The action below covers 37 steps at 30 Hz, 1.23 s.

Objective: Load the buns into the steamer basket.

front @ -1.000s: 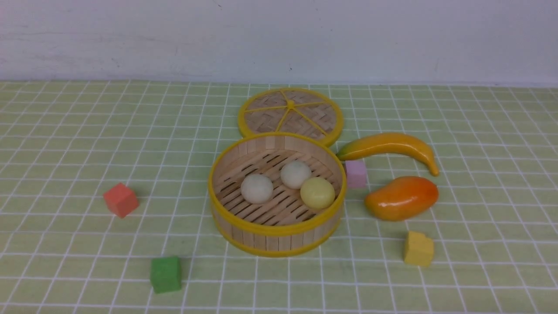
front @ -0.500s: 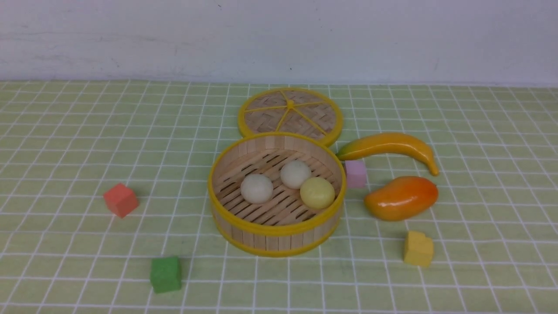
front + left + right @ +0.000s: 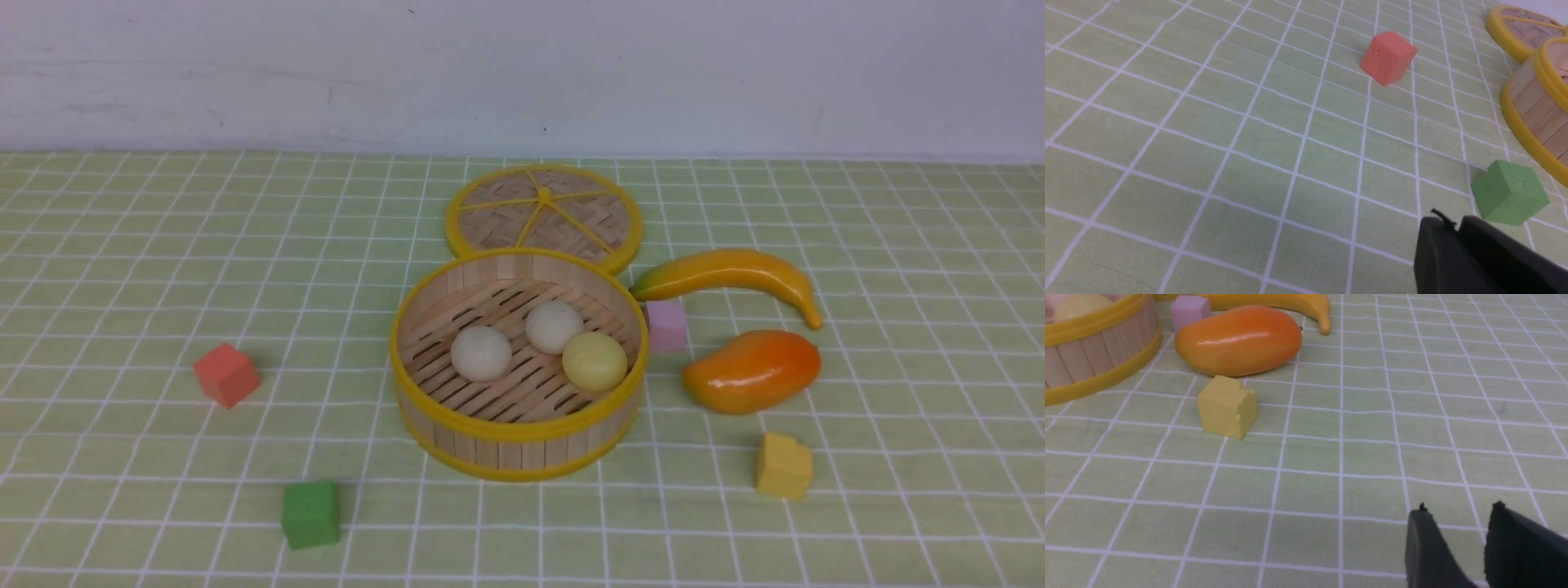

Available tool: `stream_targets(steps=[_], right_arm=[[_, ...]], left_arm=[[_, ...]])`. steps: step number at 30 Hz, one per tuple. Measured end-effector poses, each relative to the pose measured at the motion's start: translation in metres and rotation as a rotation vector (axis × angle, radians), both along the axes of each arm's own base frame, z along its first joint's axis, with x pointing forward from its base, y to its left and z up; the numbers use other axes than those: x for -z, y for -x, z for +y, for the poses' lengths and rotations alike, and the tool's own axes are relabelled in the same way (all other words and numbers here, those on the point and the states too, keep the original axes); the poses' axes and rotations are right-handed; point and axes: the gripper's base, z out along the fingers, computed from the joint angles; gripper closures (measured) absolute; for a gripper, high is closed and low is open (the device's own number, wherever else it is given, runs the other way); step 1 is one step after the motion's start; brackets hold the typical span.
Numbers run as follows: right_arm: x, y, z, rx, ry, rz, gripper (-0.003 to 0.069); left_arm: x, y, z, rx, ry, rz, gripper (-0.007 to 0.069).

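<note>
Front view. You see the steamer basket at the middle of the tabletop, with all three buns on its slatted floor: one off-white bun on the robot's left, a second off-white bun behind it, and the pale yellow bun on the right, touching or almost touching that second one. The woven lid lies flat just behind the basket. Neither arm enters this view. Compared with the earlier front frames, nothing on the tabletop has shifted; by this evidence the task reads as complete.

Left wrist view. The left claw shows at the frame edge with its tips close together and nothing between them; you cannot tell whether it is fully clenched. It hovers above the tabletop, the green cube just ahead of it; the basket wall lies beyond that cube, the red cube well apart.

Right wrist view. The right claw stands released, a clear gap between its tips, grasping nothing. The yellow cube and the mango lie between it and the basket, whose rim shows the yellow bun behind it. The buns are round, so no long axis matters; both arms stand clear of the basket, neither plainly nearer.
</note>
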Motion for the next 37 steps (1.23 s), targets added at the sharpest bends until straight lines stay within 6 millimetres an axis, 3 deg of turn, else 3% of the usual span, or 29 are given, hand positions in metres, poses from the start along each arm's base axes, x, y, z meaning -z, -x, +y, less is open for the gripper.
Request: stream_targets(steps=[37], right_arm=[[0.0000,0.0000,0.0000,0.000,0.000,0.000,0.0420]], left_arm=[[0.0000,0.0000,0.0000,0.000,0.000,0.000,0.0527]])
